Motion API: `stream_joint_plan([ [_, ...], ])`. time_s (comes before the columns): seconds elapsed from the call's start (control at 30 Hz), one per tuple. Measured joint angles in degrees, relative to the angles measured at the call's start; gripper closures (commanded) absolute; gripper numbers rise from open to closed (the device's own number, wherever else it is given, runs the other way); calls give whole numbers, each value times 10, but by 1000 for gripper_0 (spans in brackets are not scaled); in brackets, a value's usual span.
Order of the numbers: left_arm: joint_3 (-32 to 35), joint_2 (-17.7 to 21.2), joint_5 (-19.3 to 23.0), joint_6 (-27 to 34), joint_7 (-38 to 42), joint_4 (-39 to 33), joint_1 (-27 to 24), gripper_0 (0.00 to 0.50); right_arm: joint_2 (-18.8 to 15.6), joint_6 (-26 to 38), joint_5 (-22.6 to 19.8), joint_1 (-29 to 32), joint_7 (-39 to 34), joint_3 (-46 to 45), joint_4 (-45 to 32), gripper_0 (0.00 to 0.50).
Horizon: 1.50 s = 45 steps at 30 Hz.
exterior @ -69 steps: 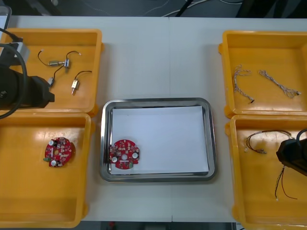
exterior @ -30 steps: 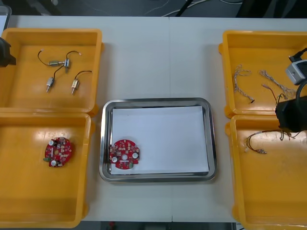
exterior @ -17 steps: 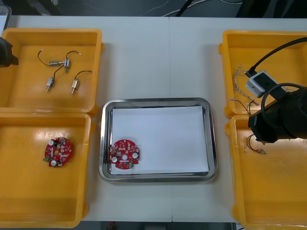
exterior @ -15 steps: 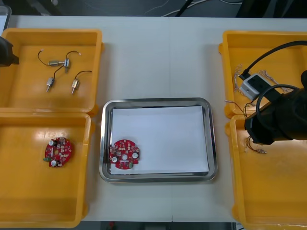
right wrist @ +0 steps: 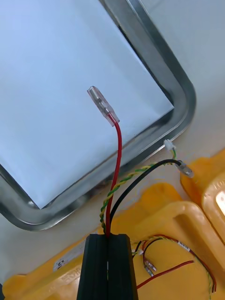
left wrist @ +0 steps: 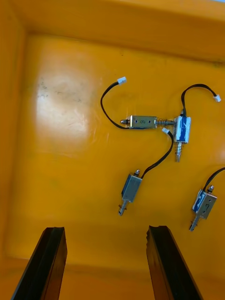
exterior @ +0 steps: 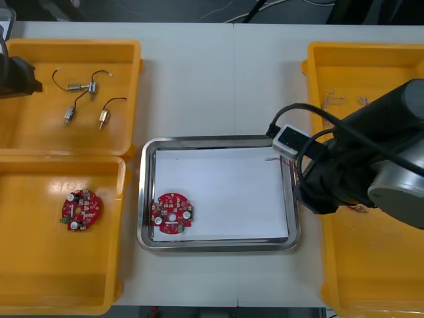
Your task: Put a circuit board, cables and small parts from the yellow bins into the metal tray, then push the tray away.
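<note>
Right gripper (right wrist: 108,236) pinches cables (right wrist: 116,154) over the tray's (exterior: 215,140) right rim for dropping; left gripper (left wrist: 105,229), spread wide, hovers far left of it.

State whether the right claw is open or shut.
Shut on cables: fingers of the right claw meet, pinching them beside the metal tray.

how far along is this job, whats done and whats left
Done: one circuit board lies in the metal tray. In hand: the right tool is shut on red and yellow cables at the tray's right edge, not yet released. The left tool is open above the small metal parts in the far left yellow bin. Left: drop the cables, add small parts, push the tray away.
</note>
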Motion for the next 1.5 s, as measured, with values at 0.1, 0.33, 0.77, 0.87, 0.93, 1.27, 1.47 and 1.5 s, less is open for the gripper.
stream_joint_plan([
  [0.1, -11, -6, 0, -16, 0, 23, -11, 0, 0, 0, 12, -19, 0, 44, 0, 500],
  [0.33, -35, -23, -2, -27, -4, 85, -42, 0, 0, 0, 18, -37, 0, 113, 6, 500],
  [0.77, -96, -28, -5, -60, -67, 123, -54, 0, 11, 0, 61, -100, 0, 251, 52, 500],
  [0.87, -96, -28, -5, -69, -70, 137, -54, 0, 28, 0, 61, -117, 0, 269, 73, 500],
  [0.93, -96, -28, -5, -76, -77, 147, -54, 0, 42, 0, 62, -128, 0, 280, 90, 500],
  [1.27, -96, -28, -7, -90, -214, 172, -54, 0, 114, 0, 89, -173, 0, 344, 181, 500],
  [1.47, -96, -28, -10, -104, -214, 187, -57, 0, 123, 0, 90, -174, 0, 359, 198, 500],
  [1.5, -96, -28, -10, -107, -214, 191, -58, 0, 123, 0, 90, -174, 0, 362, 199, 500],
])
